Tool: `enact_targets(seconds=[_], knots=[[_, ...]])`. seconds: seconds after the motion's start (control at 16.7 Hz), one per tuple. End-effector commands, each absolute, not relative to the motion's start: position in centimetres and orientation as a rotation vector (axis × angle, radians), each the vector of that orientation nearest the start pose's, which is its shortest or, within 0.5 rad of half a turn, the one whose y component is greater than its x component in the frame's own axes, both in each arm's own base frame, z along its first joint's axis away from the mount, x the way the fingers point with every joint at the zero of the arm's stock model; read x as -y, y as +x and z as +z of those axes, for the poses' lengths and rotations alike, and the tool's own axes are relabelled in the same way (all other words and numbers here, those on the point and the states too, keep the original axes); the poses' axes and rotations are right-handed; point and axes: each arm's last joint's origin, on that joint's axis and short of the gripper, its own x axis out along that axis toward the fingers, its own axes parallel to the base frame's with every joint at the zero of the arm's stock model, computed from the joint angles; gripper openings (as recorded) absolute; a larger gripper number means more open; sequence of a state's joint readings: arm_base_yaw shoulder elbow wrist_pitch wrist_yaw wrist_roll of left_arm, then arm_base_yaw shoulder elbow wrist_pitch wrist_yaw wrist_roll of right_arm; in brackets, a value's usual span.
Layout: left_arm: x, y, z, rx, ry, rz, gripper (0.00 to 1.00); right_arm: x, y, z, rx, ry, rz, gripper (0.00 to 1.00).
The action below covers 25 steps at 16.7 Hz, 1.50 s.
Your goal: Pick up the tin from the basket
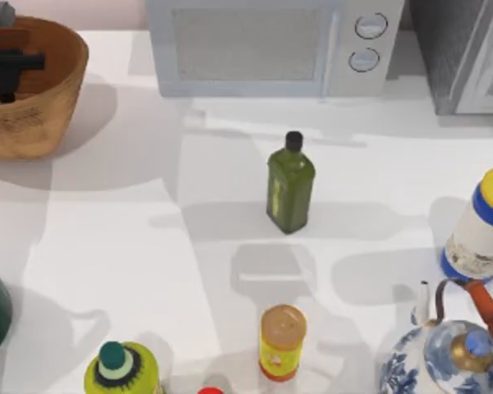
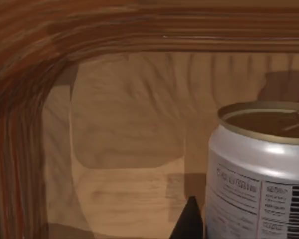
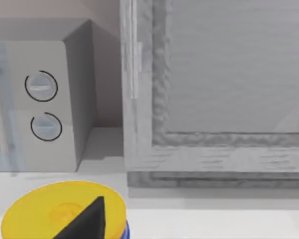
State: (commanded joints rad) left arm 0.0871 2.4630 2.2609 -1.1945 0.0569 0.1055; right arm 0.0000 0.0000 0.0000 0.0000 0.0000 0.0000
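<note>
The tan woven basket (image 1: 41,115) stands at the table's far left corner. My left gripper (image 1: 8,66) is down inside it, closed on the tin. In the left wrist view the tin (image 2: 261,169) stands upright on the basket's floor (image 2: 129,164), with a dull gold top and a white printed body. One dark fingertip (image 2: 189,221) sits against the tin's wall, gripping it. My right arm is parked at the right, its gripper open: a dark fingertip (image 3: 87,221) hangs over a yellow-lidded jar (image 3: 45,211).
A microwave (image 1: 271,45) lines the back edge. A green bottle (image 1: 290,185) stands mid-table and a yellow canister (image 1: 282,341) near the front. The yellow-lidded jar (image 1: 483,226) and a blue-white teapot (image 1: 452,357) are at the right, and a yellow-green bottle (image 1: 119,369) at the front left.
</note>
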Motion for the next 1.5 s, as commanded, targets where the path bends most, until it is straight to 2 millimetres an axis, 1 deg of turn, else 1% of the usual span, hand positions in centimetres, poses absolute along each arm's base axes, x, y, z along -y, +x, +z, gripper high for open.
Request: enact_targets(seconds=[0.18, 0.3, 0.36, 0.48, 0.6, 0.72, 0.78, 0.84, 0.96, 1.08, 1.14, 1.2, 1.32, 1.5], knots=[[-4.1, 47.7, 21.8, -1.288, -0.004, -0.02, 0.0, 0.1, 10.6, 16.0, 0.0, 0.0, 0.0, 1.0], [-3.4, 45.4, 24.9, -1.197, 0.005, -0.012, 0.0, 0.1, 10.6, 16.0, 0.0, 0.0, 0.0, 1.0], [-3.1, 43.9, 26.5, -1.146, 0.008, -0.009, 0.0, 0.1, 10.6, 16.0, 0.0, 0.0, 0.0, 1.0], [-2.4, 40.3, 29.3, -1.035, 0.014, -0.004, 0.0, 0.1, 10.6, 16.0, 0.0, 0.0, 0.0, 1.0], [-1.7, 35.9, 31.5, -0.917, 0.018, -0.001, 0.0, 0.1, 10.6, 16.0, 0.0, 0.0, 0.0, 1.0], [-1.1, 31.2, 32.7, -0.795, 0.018, -0.001, 0.0, 0.1, 10.6, 16.0, 0.0, 0.0, 0.0, 1.0], [-0.8, 28.7, 32.9, -0.734, 0.018, -0.002, 0.0, 0.1, 10.6, 16.0, 0.0, 0.0, 0.0, 1.0], [-0.6, 26.3, 32.7, -0.672, 0.017, -0.003, 0.0, 0.1, 10.6, 16.0, 0.0, 0.0, 0.0, 1.0], [-0.2, 21.8, 31.6, -0.551, 0.014, -0.007, 0.0, 0.1, 10.6, 16.0, 0.0, 0.0, 0.0, 1.0], [0.0, 17.9, 29.6, -0.435, 0.01, -0.013, 0.0, 0.1, 10.6, 16.0, 0.0, 0.0, 0.0, 1.0], [0.1, 16.2, 28.3, -0.379, 0.008, -0.015, 0.0, 0.1, 10.6, 16.0, 0.0, 0.0, 0.0, 1.0], [0.2, 14.8, 26.9, -0.326, 0.006, -0.018, 0.0, 0.1, 10.6, 16.0, 0.0, 0.0, 0.0, 1.0], [0.2, 12.7, 24.0, -0.226, 0.003, -0.021, 0.0, 0.1, 10.6, 16.0, 0.0, 0.0, 0.0, 1.0], [0.3, 11.0, 20.0, -0.105, 0.0, -0.02, 0.0, 0.1, 10.6, 16.0, 0.0, 0.0, 0.0, 1.0]])
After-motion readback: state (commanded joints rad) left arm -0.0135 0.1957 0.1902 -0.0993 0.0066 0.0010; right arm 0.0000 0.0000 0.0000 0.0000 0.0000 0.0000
